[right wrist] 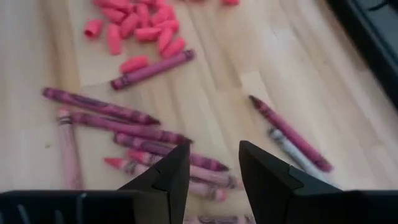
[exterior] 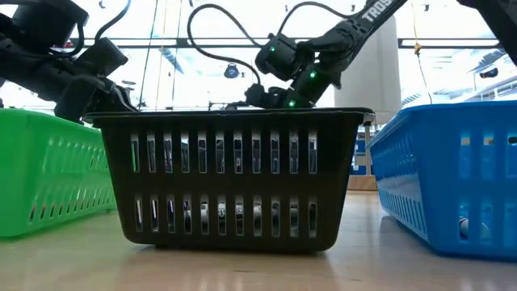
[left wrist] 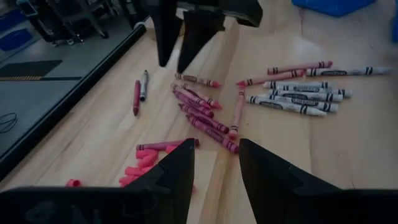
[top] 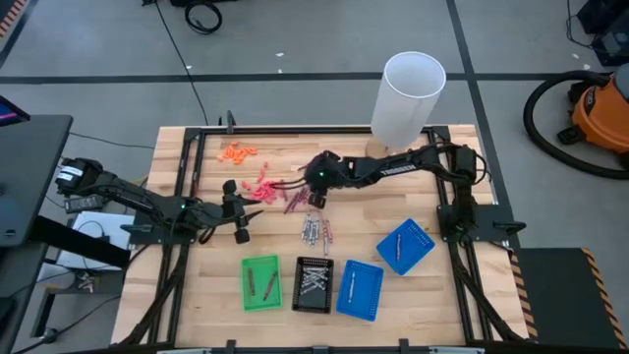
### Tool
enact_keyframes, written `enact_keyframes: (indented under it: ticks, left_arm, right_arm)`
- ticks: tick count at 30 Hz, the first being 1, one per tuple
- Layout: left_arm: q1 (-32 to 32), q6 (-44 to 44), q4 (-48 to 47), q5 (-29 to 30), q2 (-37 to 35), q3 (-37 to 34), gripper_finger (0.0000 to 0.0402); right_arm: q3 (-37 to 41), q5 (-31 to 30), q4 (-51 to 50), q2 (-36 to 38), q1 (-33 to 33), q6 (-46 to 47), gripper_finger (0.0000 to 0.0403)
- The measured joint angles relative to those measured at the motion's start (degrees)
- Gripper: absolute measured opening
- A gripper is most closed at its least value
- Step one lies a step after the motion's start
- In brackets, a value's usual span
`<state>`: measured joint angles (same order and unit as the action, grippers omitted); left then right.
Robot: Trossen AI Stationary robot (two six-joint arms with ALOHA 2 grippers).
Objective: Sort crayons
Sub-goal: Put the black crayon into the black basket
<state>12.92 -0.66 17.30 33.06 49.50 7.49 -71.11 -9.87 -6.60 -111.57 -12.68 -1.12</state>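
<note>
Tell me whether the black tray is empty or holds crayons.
Holds crayons: the high view shows silvery grey crayons lying inside the black tray.

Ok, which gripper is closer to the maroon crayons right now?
Right. The right gripper hangs open directly over the maroon crayons. The left gripper is also open but sits off to their side, near the coral bits.
</note>
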Motion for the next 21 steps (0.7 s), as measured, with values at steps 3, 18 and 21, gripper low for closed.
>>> enact_keyframes:
  ticks: [3, 18, 21]
  left_arm:
    - [-0.01, -0.14, -0.11, -0.03, -0.01, 0.0, 0.0137]
    - [0.01, 0.23, 2.21, -0.13, -0.02, 0.0, 0.0137]
    - [-0.01, 0.28, 1.86, -0.13, -0.02, 0.0, 0.0137]
  right_arm:
    - [-0.12, 3.27, 2.15, 0.0, -1.82, 1.44, 0.0146]
    - [-7.11, 1.38, -0.49, -5.87, -5.6, 7.56, 0.0146]
    - [-11.8, 0.42, -6.01, -8.4, -5.6, 7.24, 0.0146]
